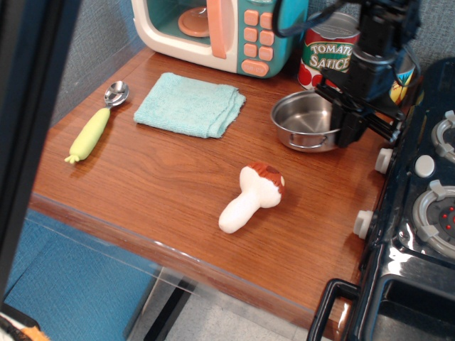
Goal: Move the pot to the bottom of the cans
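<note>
The shiny steel pot (304, 121) sits low over the wooden counter, just in front of the red and green "Tomato Sauce" can (328, 55). My black gripper (346, 128) comes down from above and is shut on the pot's right rim. The arm covers most of the yellow and blue pineapple can (404, 78), of which only a sliver shows to the right of the arm. I cannot tell whether the pot rests on the counter or hangs just above it.
A teal cloth (188, 104) lies at the back left. A toy mushroom (252, 197) lies mid-counter. A yellow-handled spoon (97, 126) lies at the left. A toy microwave (220, 28) stands at the back. A black toy stove (419, 206) borders the right edge.
</note>
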Robot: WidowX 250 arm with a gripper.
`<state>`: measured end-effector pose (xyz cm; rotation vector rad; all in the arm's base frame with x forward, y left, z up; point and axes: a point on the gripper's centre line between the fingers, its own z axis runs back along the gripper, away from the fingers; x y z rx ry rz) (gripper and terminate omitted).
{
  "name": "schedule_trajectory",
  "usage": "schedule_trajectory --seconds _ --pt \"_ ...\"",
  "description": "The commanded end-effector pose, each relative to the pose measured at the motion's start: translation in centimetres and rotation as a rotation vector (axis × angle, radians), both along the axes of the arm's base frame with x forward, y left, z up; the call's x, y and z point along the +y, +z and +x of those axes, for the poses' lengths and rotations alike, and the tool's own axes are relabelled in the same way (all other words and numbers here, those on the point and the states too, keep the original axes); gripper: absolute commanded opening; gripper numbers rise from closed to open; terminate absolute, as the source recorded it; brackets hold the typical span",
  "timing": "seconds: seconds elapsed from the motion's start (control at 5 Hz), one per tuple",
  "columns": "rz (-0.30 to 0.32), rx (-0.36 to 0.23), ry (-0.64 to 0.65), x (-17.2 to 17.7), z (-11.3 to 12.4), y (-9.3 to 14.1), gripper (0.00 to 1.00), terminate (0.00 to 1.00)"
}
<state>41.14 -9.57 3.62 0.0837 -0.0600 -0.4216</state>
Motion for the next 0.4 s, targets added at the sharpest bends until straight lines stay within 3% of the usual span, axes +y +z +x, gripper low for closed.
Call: schedule_trajectory --seconds 0.0,0.2 --pt "0.000 -0.057 0.024 0.6 -0.9 2.2 0.00 0.00" --pt "-0.030 -0.069 0.047 0.9 -1.2 3.7 1.00 0.00"
